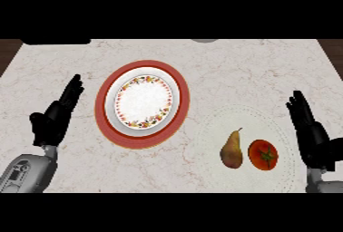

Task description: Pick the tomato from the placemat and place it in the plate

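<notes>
Your right hand shows at the right edge, fingers straight and together, pointing up the view, holding nothing. The tomato lies just to the inner side of that hand, level with its palm, apart from it with a strip of mat between them. It sits on the placemat, a pale round mat that barely stands out from the marbled worktop; its stitched edge curves close beside your right hand. A pear lies on the same mat, on the far side of the tomato from your right hand, stem pointing up the view; pear and tomato are just beside each other, and you cannot tell from here whether they touch

Your left hand shows at the left edge, fingers straight and slanting up and inward, holding nothing. The plate lies just to the inner side of it, level with its fingers, with a narrow strip of worktop between them. The plate is white with a flowered border, and it rests on a red round mat that rings it all round

The plate is between your two hands but much nearer the left; the tomato is well apart from it, across the worktop, near your right hand
</notes>
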Controlling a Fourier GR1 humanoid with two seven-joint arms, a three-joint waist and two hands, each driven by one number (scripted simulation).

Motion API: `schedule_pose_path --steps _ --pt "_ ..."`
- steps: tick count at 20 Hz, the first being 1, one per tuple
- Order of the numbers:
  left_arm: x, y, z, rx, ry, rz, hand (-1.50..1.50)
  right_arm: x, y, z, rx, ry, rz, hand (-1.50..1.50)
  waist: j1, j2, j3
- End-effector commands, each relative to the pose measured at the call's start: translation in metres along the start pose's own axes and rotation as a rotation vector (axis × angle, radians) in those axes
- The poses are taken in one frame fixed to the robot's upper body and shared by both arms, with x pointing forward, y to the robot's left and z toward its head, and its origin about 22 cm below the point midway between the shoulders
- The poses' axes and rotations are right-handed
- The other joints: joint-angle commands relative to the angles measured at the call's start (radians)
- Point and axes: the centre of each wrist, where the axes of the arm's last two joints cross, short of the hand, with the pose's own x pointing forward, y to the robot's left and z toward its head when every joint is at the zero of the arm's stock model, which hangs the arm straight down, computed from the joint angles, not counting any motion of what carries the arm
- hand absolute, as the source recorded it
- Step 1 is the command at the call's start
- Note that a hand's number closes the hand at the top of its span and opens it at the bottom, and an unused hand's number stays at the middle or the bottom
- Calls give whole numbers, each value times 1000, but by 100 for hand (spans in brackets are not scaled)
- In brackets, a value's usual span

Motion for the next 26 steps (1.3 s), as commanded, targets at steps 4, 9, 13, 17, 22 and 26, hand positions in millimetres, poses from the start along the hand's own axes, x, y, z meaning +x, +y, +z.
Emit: schedule_pose_path --steps 4,9,13,17,22,26 --pt "-19 34 23 75 29 -164 0 53 35 -5 284 -256 -479 -150 20 -18 -13" --pt "-44 42 60 115 95 -181 0 72 3 27 -32 -516 -390 -150 -20 -20 -17" --pt "-34 43 78 114 84 -197 0 40 10 72 -144 -573 -533 -150 -2 -15 -14" --pt "-46 47 90 112 94 -211 0 25 -21 128 -92 -639 -547 -150 -13 -9 -16" --pt "-44 45 86 119 78 -214 0 46 -63 130 130 -539 -329 -150 -8 -6 -17" --pt "-30 48 75 118 70 -194 0 55 -95 131 202 -435 -50 -150 -6 -4 -17"
